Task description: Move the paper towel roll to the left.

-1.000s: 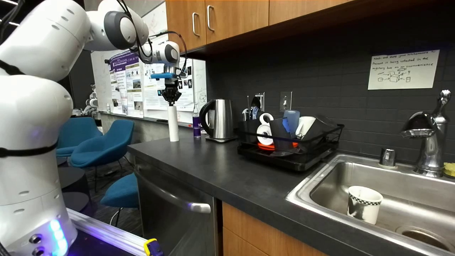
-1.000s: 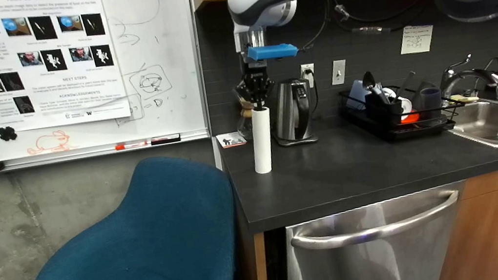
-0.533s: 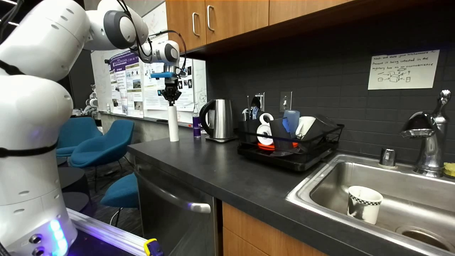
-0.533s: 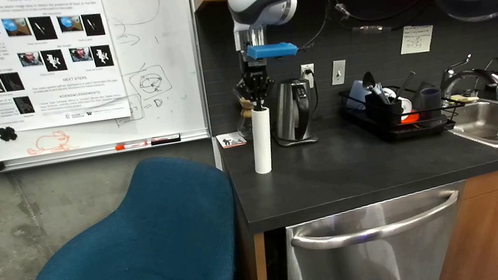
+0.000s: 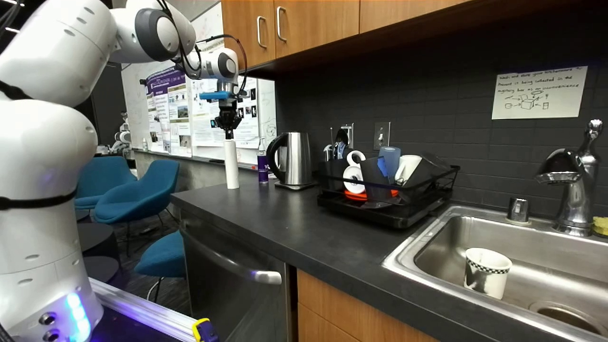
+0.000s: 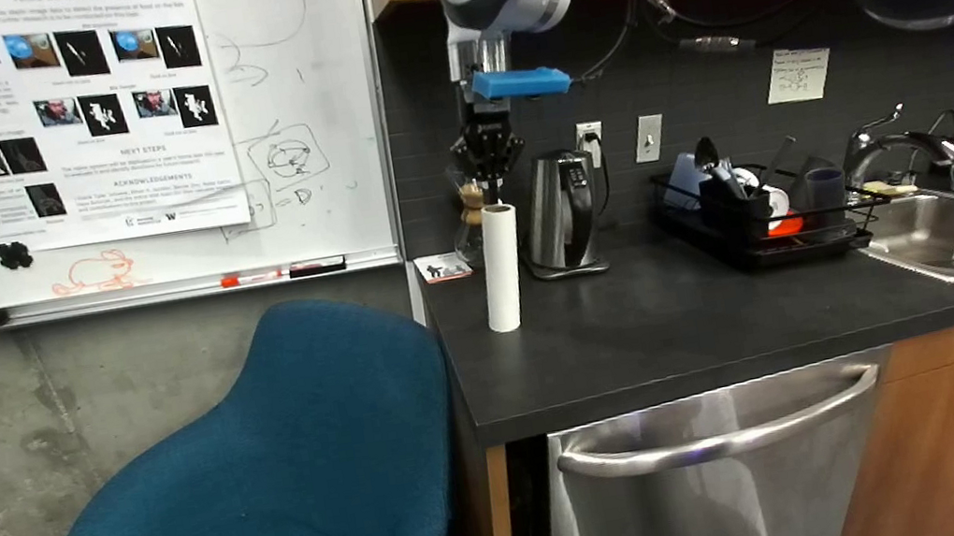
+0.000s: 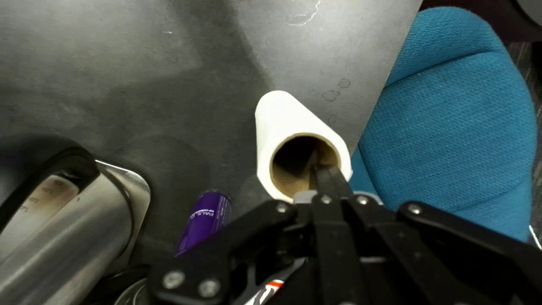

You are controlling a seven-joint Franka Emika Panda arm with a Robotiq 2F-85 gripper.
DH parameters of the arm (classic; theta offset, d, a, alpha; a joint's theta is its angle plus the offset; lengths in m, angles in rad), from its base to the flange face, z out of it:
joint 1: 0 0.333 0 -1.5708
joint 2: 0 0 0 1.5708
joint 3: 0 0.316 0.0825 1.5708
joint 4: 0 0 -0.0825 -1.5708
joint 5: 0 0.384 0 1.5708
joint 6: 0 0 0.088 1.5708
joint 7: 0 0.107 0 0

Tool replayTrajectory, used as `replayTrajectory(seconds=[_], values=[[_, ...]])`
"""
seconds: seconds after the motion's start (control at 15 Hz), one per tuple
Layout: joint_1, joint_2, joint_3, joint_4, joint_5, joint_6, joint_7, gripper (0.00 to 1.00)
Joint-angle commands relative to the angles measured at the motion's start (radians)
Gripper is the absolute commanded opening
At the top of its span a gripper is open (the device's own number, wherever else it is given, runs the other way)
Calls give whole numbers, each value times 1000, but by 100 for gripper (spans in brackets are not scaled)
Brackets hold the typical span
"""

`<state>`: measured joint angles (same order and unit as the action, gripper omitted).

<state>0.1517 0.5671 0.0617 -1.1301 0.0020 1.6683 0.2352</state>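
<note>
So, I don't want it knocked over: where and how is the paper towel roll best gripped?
Probably by the top rim of the paper towel roll, from straight above, one finger of the gripper inside the hollow core, the other outside. The roll stands upright, open end up, and the gripper points down. The kettle nearby likely makes approaching sideways tighter.

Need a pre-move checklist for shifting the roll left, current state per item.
1. Paper towel roll upright on counter: ok, both exterior views show it.
2. Fingers at the roll's open top: ok, they cover part of the rim in the wrist view.
3. Roll wall pinched between fingers: not ok; they are closed together.
4. Purple bottle apart from roll: ok.
5. Kettle apart from roll: ok.
6. Room toward blue chair: not ok if that's left; roll looks near that counter edge.
</note>
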Motion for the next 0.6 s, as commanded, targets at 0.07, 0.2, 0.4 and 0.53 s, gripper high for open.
replayTrajectory(seconds=[0.07,0.2,0.4,0.53], values=[[13,-72,-4,-78,-13,21,26,0],[13,-89,-2,-100,-10,30,28,0],[14,-125,0,-149,-7,60,29,0],[13,-160,1,-195,-4,87,29,0]])
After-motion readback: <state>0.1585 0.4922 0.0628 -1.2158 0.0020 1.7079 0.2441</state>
